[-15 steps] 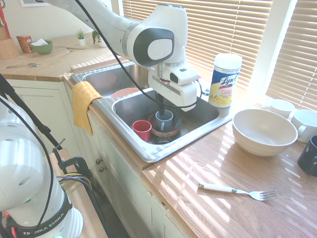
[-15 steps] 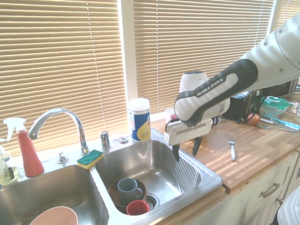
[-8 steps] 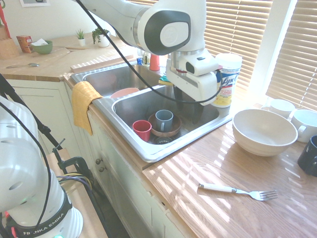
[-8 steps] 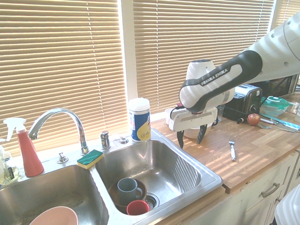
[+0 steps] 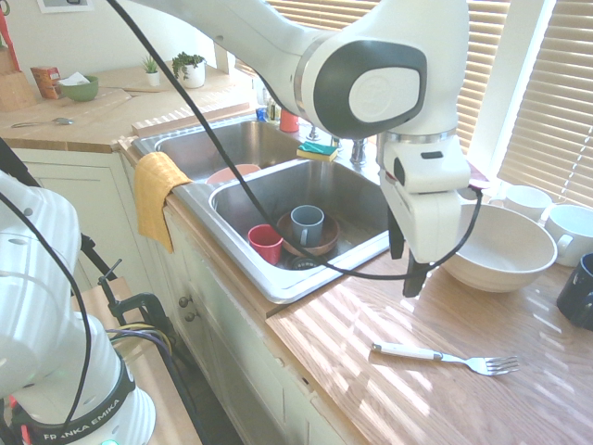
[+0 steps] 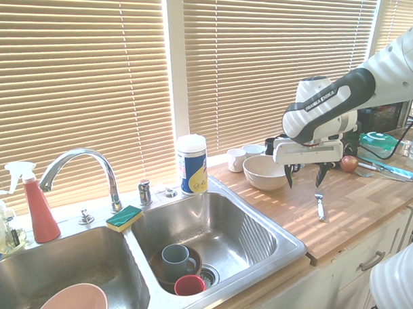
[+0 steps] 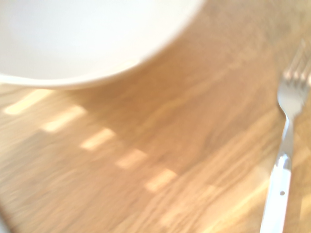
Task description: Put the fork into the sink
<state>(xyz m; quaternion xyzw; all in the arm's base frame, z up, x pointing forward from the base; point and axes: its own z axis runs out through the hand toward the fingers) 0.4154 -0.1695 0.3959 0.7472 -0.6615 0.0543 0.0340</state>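
One fork [image 5: 445, 356] is present, lying flat on the wooden counter [image 5: 371, 306], well apart from the sink [image 5: 278, 278] and on the far side of the gripper from it. It is not yet grasped. The gripper [image 5: 405, 269] hangs above the counter between the sink rim and the fork, close beside the white bowl [image 5: 494, 247], with its fingers apart and nothing between them.

You are in the approach step. The wrist view shows the fork [image 7: 284, 160] off to one side, not centred, so judge the next move as follows: shift the gripper over the cream handle, align the fingers across the handle, then descend until they straddle it before closing. Expect a thin, flat object to be hard to pinch off the counter.

Count of items near the sink:
- Two basins in the sink.
- One grey mug [image 5: 307, 224] and one red cup [image 5: 266, 243] in the near basin, by the drain.
- One white bowl and two white cups [image 5: 528, 200] on the counter beyond the gripper.
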